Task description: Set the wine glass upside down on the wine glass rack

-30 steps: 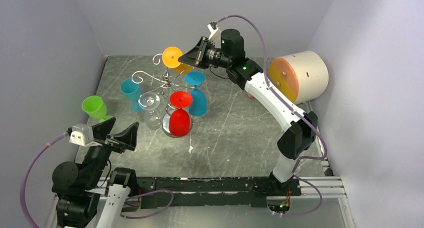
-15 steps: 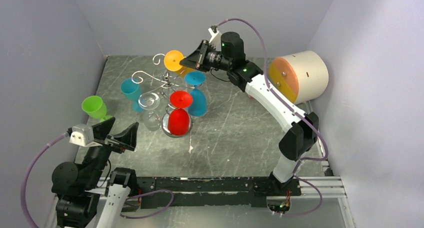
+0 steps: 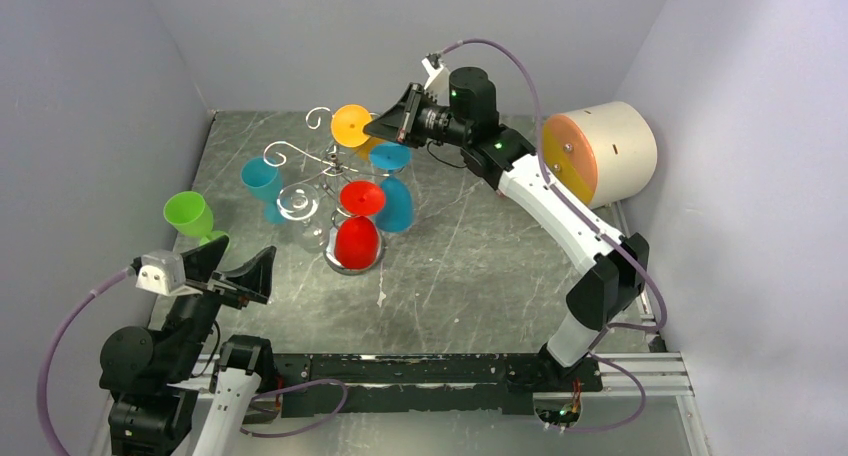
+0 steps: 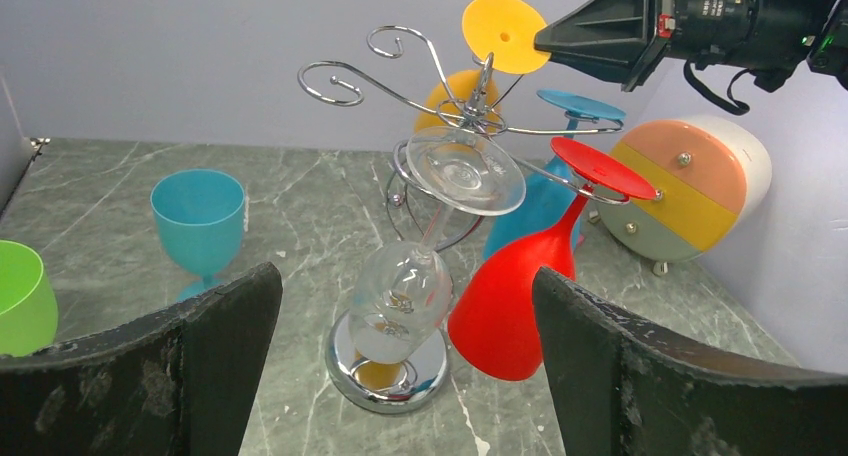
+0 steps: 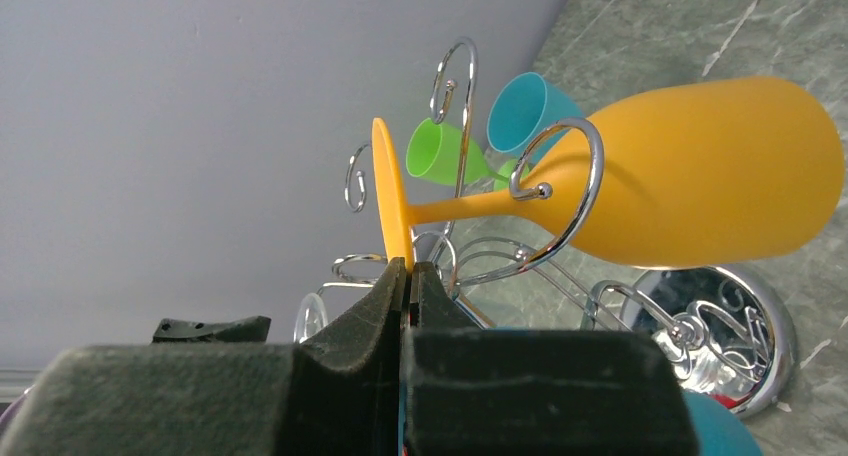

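Note:
The orange wine glass (image 5: 700, 186) hangs tilted, bowl down, among the upper arms of the silver wine glass rack (image 3: 285, 154). Its stem crosses a curled arm end (image 5: 580, 156). My right gripper (image 5: 408, 266) is shut on the rim of the glass's round foot (image 3: 351, 124), above the back of the rack. In the left wrist view the foot (image 4: 503, 33) shows over the rack's scrolls (image 4: 440, 116), with the right gripper (image 4: 540, 44) beside it. My left gripper (image 3: 235, 266) stands open near the front left, apart from the rack, holding nothing.
A red glass (image 3: 358, 238), a blue glass (image 3: 395, 201) and a clear glass (image 3: 300, 211) hang upside down on the rack. A teal glass (image 3: 262, 181) and a green glass (image 3: 188, 216) stand upright at the left. A cream cylinder with an orange face (image 3: 600, 151) lies at the right wall.
My right gripper has carried the orange glass a little down and toward the rack's centre. The right arm's elbow has shifted right. The left arm has not moved.

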Action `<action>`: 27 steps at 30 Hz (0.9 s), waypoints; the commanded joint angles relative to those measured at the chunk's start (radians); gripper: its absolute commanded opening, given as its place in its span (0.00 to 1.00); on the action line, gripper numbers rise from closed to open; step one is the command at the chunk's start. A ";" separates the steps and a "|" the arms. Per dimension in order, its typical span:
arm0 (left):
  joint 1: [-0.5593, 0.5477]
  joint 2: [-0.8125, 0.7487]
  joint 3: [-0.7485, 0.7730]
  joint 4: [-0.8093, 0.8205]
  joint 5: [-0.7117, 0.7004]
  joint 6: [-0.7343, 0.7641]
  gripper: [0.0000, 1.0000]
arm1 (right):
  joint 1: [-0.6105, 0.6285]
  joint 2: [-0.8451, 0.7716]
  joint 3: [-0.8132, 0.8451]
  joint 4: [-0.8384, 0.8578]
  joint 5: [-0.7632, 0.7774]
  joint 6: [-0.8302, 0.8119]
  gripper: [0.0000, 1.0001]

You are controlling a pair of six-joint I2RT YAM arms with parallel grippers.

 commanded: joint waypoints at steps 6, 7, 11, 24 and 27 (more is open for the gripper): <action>0.011 0.009 0.022 -0.012 -0.003 -0.002 0.99 | -0.020 -0.060 -0.027 0.026 0.040 -0.011 0.00; 0.012 0.009 0.020 -0.010 -0.002 -0.002 0.99 | -0.022 -0.062 -0.031 0.028 0.041 -0.011 0.00; 0.011 0.018 0.024 -0.009 -0.004 -0.001 0.99 | -0.039 -0.072 -0.038 0.039 0.055 -0.006 0.00; 0.011 0.034 0.023 0.006 -0.007 0.003 0.99 | -0.087 -0.058 -0.083 0.128 0.047 0.071 0.00; 0.011 0.041 0.022 0.010 -0.001 0.004 0.99 | -0.095 -0.052 -0.091 0.140 0.054 0.082 0.01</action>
